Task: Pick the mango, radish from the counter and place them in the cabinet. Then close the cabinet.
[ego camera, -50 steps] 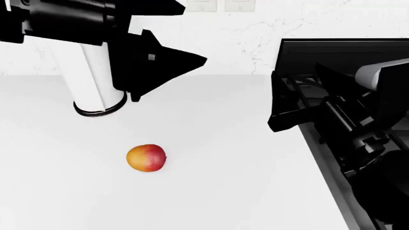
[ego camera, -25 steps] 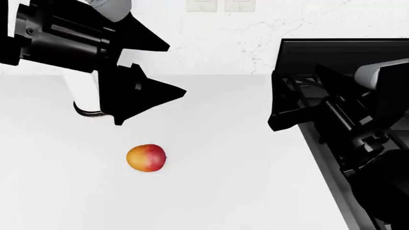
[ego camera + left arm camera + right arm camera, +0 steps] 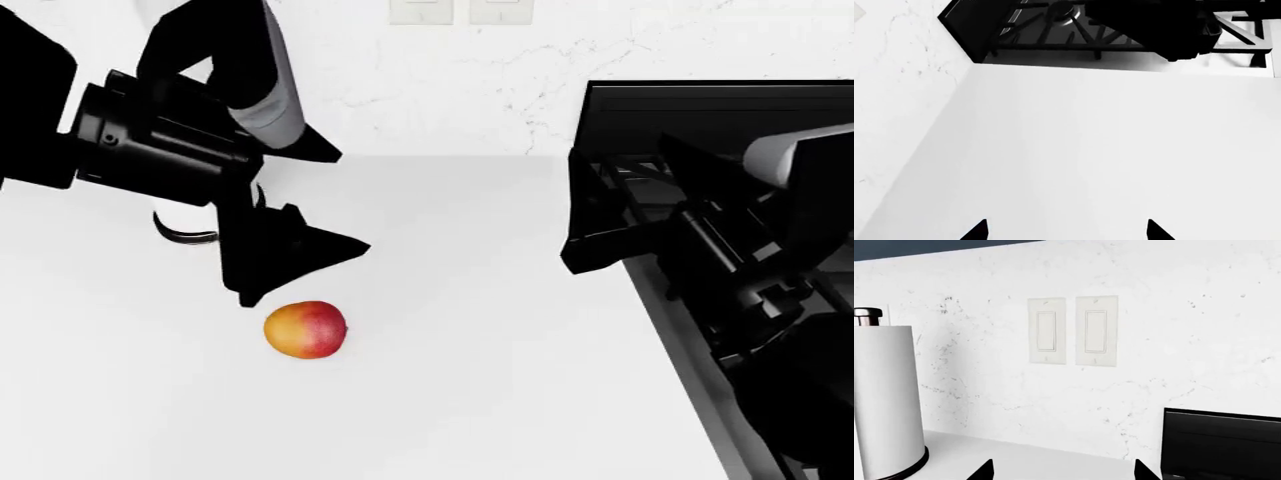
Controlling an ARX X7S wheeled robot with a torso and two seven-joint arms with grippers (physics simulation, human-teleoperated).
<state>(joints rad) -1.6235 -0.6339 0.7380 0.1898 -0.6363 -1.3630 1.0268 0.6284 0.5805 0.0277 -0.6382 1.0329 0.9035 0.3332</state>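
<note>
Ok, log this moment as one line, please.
left gripper: open, above mango | mango: on counter, ungrasped | right gripper: by stove | radish: unseen

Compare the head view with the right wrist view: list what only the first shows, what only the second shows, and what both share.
Only the head view shows the mango, lying on the counter, with the left gripper open just above it.

Only the right wrist view shows the paper towel roll in full, with its metal knob.

Both share the white marbled wall, the two wall switches and the black stove.
</note>
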